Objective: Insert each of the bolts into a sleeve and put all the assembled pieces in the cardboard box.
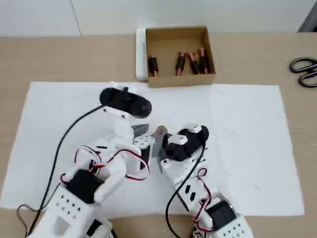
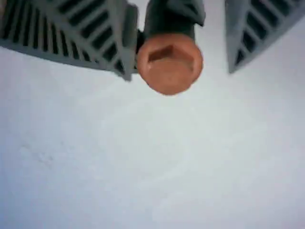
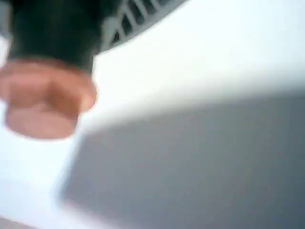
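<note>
A copper bolt (image 1: 161,130) sits inside a black sleeve (image 2: 169,16) where the two arms meet over the white sheet. In the left wrist view the bolt's head (image 2: 169,64) faces the camera. My left gripper (image 1: 147,136) stands open around the piece, one finger (image 2: 81,33) against the sleeve and a gap on the other side. My right gripper (image 1: 162,148) is shut on the sleeve (image 3: 52,28), with the bolt head (image 3: 45,100) sticking out. The cardboard box (image 1: 178,80) at the back holds several assembled pieces (image 1: 180,63).
A white paper sheet (image 1: 247,148) covers the middle of the wooden table (image 1: 59,54). A white strip (image 1: 141,54) lies against the box's left wall. Scissors (image 1: 304,70) rest at the far right edge.
</note>
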You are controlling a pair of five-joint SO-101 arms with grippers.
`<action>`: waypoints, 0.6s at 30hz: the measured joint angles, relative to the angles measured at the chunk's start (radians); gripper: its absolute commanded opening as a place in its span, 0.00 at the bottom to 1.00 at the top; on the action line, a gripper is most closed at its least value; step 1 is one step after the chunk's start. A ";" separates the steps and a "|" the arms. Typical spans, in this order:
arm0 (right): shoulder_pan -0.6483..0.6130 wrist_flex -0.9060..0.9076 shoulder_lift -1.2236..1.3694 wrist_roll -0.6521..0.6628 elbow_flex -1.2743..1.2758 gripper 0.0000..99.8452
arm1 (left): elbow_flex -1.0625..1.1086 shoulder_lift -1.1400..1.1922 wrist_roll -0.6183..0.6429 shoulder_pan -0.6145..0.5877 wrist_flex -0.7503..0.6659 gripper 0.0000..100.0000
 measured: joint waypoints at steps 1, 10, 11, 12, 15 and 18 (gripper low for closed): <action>0.000 0.000 0.000 0.000 0.000 0.00 | -0.025 0.000 0.000 -0.012 0.017 0.13; 0.055 0.000 0.000 0.000 -0.005 0.00 | -0.181 -0.002 -0.002 -0.259 0.178 0.13; 0.083 0.000 0.000 0.000 -0.011 0.00 | -0.181 -0.002 0.000 -0.315 0.190 0.13; 0.115 0.000 0.000 0.000 -0.020 0.00 | -0.181 -0.002 0.000 -0.370 0.199 0.13; 0.141 0.000 0.006 0.048 -0.100 0.00 | -0.140 -0.002 0.000 -0.468 0.213 0.13; 0.160 -0.017 0.078 0.129 -0.199 0.00 | -0.063 -0.002 0.000 -0.489 0.213 0.13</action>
